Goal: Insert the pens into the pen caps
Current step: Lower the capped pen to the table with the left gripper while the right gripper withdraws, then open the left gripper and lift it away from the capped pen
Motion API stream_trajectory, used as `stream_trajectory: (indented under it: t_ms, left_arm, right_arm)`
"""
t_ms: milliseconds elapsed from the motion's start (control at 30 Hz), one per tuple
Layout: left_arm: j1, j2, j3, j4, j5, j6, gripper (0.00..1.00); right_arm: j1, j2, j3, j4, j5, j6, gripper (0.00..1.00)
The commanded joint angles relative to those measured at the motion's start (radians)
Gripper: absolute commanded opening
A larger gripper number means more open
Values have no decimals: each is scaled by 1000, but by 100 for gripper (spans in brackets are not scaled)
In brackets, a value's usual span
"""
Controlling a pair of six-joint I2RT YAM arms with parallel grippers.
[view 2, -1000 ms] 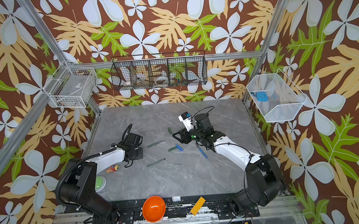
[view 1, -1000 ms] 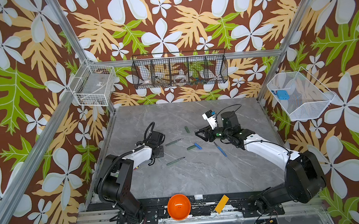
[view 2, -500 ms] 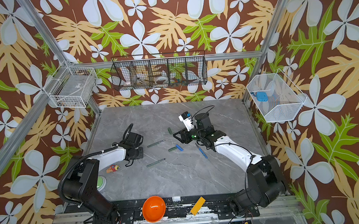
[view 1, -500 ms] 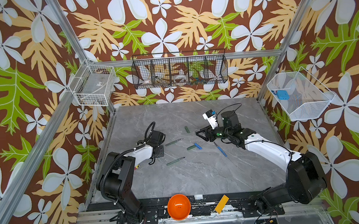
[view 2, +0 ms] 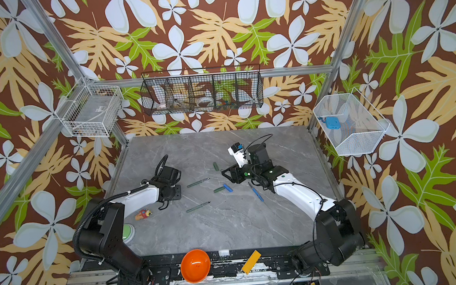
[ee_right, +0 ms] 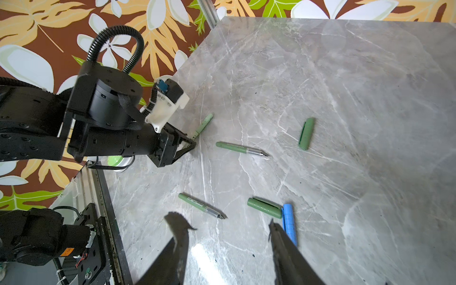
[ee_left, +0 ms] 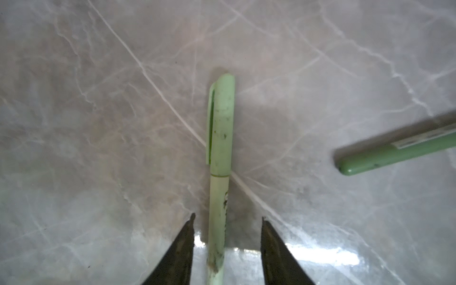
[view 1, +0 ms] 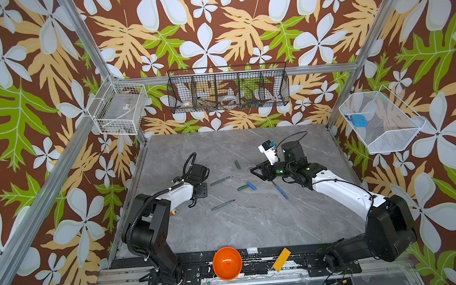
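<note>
Straddling the capped pale green pen by the left edge of the counter, the left claw stands spread: that pair appears done. The right claw, spread and empty, should next take the blue cap.

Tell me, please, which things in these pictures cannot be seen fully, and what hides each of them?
- Pale green pen, cap on: left wrist view, its near end is cut off by the picture's edge.
- Dark green pen: left wrist view, blurred and cut off by the picture's edge.
- Blue cap: right wrist view, one end partly behind the right jaws.
- Black wire basket: both top views, its contents are too small to name.
</note>
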Motion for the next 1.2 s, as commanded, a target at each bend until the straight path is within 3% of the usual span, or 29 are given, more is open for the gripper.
stream_trajectory:
  t_ms: [0, 400, 567, 633, 733, 833, 933, 1167]
  left_arm:
    - [2, -14, 21, 1, -27, 4, 65]
    - [4, -79, 69, 12, -52, 2, 87]
    - [4, -146, 75, 61, -41, -2, 91]
    - [3, -263, 51, 171, 39, 6, 100]
    - [2, -352, -60, 324, 133, 1, 100]
    - [-19, -441, -138, 435, 140, 3, 100]
    - [-63, -515, -216, 515, 115, 21, 100]
    - [-81, -581, -382, 726, 275, -35, 100]
  right_arm:
    - [2, -9, 12, -8, 12, -7, 53]
    - [1, -12, 80, -90, 73, -30, 53]
    - [1, -10, 129, -112, 93, -53, 56]
    - [2, -9, 145, -116, 113, -63, 57]
    - [1, 6, 186, -147, 153, -83, 57]
    - [2, 37, 234, -192, 192, -91, 59]
    - [4, 74, 292, -346, 361, -119, 75]
    - [4, 114, 347, -577, 525, -142, 82]
